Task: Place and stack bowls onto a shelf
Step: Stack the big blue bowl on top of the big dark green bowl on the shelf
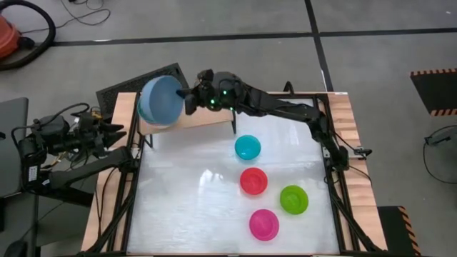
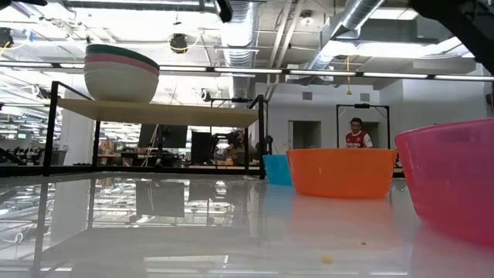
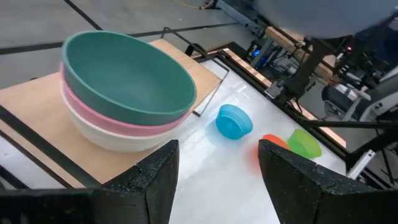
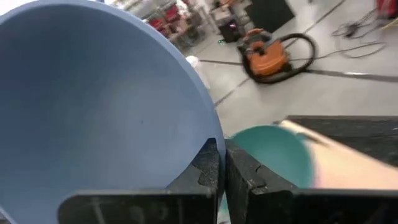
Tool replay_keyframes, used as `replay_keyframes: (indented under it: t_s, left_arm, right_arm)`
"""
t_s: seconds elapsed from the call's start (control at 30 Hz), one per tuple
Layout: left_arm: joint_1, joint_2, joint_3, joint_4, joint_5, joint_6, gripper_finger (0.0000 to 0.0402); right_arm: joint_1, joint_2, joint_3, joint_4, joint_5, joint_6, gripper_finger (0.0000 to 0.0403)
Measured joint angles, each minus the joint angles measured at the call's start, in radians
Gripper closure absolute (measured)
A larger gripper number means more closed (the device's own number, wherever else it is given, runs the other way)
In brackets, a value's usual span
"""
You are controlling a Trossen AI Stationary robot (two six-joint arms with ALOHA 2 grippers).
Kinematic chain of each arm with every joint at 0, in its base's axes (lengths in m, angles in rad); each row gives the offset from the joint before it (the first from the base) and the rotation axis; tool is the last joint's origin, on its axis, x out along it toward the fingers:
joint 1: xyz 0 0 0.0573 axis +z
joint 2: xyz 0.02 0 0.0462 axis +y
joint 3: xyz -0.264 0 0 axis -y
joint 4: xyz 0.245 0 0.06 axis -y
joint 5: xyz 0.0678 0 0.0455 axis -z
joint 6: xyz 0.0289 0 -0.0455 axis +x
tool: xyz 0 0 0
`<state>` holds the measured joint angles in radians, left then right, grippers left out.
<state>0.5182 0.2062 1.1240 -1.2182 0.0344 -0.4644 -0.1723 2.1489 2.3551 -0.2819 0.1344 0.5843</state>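
My right gripper reaches across to the far left of the table and is shut on the light blue bowl, which it holds above the left end of the wooden shelf. On the shelf stands a stack of bowls, white at the bottom, then pink, then dark green; in the low view it is the stack. In the high view the blue bowl hides the stack. My left gripper is open and waits off the table's left side, facing the shelf. My right gripper pinches the light blue bowl's rim on the side toward the table's right, one finger inside the bowl and one outside. The fingers come roughly level from the right. The bowl is lifted clear above the dark green bowl and tilted.
Four small bowls stand on the white tabletop right of centre: cyan, red, lime green and magenta. The shelf's black legs stand at the far left. A person stands far back in the room.
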Motion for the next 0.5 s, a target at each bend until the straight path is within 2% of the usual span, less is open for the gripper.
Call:
replay_keyframes:
  t_s: [0.27,0.5]
  left_arm:
    - [0.000,0.000,0.000,0.000,-0.057,0.000,0.0198]
    - [0.000,0.000,0.000,-0.003,-0.073,-0.003,0.0198]
  right_arm:
    - [-0.068,0.032,-0.018,0.038,0.001,-0.017,0.0376]
    - [-0.079,0.134,-0.015,0.142,-0.031,0.003,0.0376]
